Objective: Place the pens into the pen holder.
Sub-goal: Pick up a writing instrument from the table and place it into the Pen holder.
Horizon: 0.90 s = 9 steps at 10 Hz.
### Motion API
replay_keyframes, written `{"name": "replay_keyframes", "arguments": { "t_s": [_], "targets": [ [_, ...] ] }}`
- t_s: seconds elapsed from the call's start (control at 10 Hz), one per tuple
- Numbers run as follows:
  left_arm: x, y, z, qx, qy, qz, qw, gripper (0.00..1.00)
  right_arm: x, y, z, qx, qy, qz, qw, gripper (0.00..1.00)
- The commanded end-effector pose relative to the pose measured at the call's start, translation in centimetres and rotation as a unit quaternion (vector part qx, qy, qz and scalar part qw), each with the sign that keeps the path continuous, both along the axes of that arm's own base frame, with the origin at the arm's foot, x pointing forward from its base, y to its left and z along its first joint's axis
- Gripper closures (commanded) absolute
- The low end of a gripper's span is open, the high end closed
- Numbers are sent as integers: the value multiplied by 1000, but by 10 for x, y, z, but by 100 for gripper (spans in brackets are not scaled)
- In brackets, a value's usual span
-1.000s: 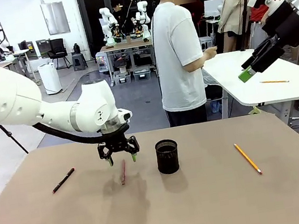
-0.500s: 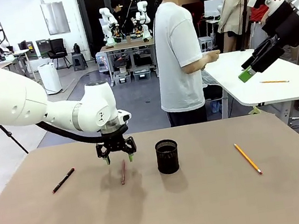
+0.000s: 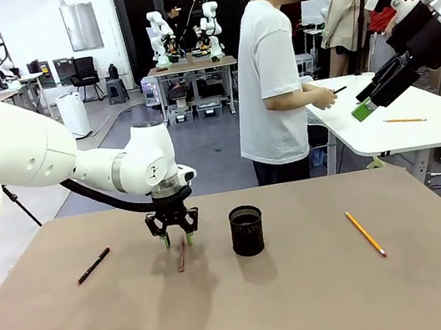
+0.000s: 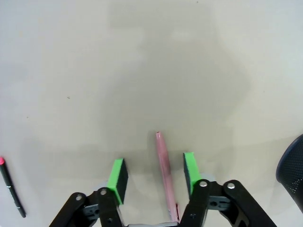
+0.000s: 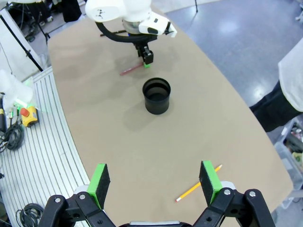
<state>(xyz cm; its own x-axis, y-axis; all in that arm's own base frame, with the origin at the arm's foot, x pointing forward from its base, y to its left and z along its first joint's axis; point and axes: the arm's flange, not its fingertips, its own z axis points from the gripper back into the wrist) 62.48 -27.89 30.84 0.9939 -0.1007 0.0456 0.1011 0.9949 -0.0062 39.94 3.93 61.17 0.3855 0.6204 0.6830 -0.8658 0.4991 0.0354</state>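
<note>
Front view: we see a bare brown table with the left gripper lowered just left of the middle. Its fingers point straight down over the reddish-brown pen, which lies flat and runs near to far. The pen holder, a black mesh cup, stands upright just right of this pen and looks empty.

In the left wrist view the green pads stand partway apart, one on each long side of the pen. There is a gap on both sides, so nothing is gripped yet. We judge the wrist is turned this way so the pads can pinch across the thin shaft.

The right gripper hangs high at the far right, jaws wide and empty. It is probably parked there to leave the middle free.

The black pen with a red end lies toward the left edge. The yellow pencil lies on the right side, well apart from the cup.

The table around each pen is open. The cup's rim, close on the right, is the one thing a lifted pen must clear.
</note>
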Motion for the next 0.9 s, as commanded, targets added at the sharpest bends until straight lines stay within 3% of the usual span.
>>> {"name": "replay_keyframes", "arguments": {
  "t_s": [0.0,0.1,0.5,0.6,0.8],
  "targets": [
    [4,-2,3,14,-4,7,1000,96,1,0,0,8,-2,7,1000,0],
    [4,-2,4,15,-4,7,1000,100,1,0,0,8,-2,7,1000,0],
    [1,-4,4,9,-2,5,1000,100,1,0,0,8,-2,7,1000,0],
    [-2,-1,7,-30,4,-12,999,100,1,0,0,8,-2,7,1000,0],
    [-11,8,32,-197,14,-74,978,100,1,0,0,8,-2,7,1000,0]
  ]
}}
